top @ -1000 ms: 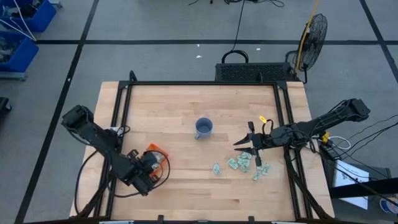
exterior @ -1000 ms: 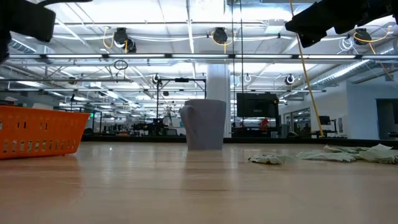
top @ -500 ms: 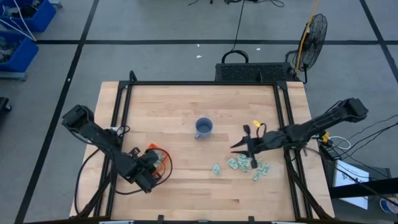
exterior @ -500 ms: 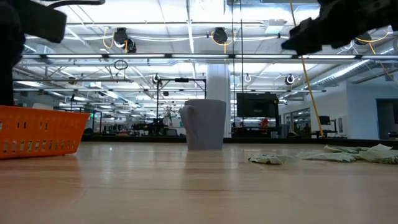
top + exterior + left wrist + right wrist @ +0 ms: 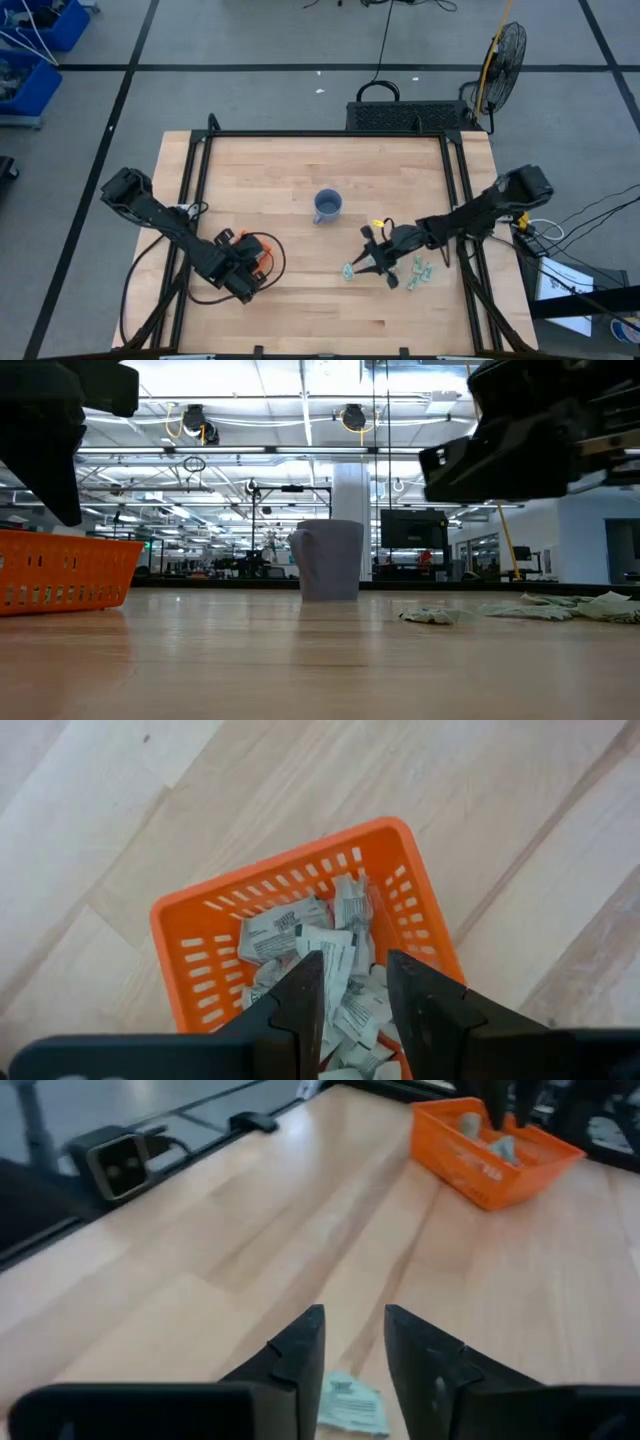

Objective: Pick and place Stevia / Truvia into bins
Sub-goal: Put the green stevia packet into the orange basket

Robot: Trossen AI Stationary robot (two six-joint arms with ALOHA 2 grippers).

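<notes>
- The right gripper (image 5: 372, 266) hangs low over the wooden table (image 5: 300, 180), at the near-centre edge of the loose scatter of small flat pale green and white paper sweetener packets (image 5: 418, 272); its two dark fingers (image 5: 300, 1345) stand a narrow gap apart with nothing between them, and one packet (image 5: 350, 1405) lies on the wood just ahead of the tips.
- The left gripper (image 5: 352, 985) hovers directly over the shallow rectangular orange plastic slotted bin (image 5: 185, 945) at the left front of the table, fingers slightly parted and holding nothing that I can see; a heap of packets already lies inside the bin.
- A blue-grey mug (image 5: 327, 206) stands apart near the table's middle, well clear of both arms.
- Risk: a thin, flat packet gives the fingertips little edge to catch, so the jaws may close on air or push it along the wood.
- Risk: the remaining packets lie close together, some touching, so one grab could drag neighbours or lift two at once.
- Risk: with the left gripper above the bin, a delivery by the right arm could bring the two arms together.
- Writing: the packets in the bin carry dark print, too small to read; no brand name is legible.
</notes>
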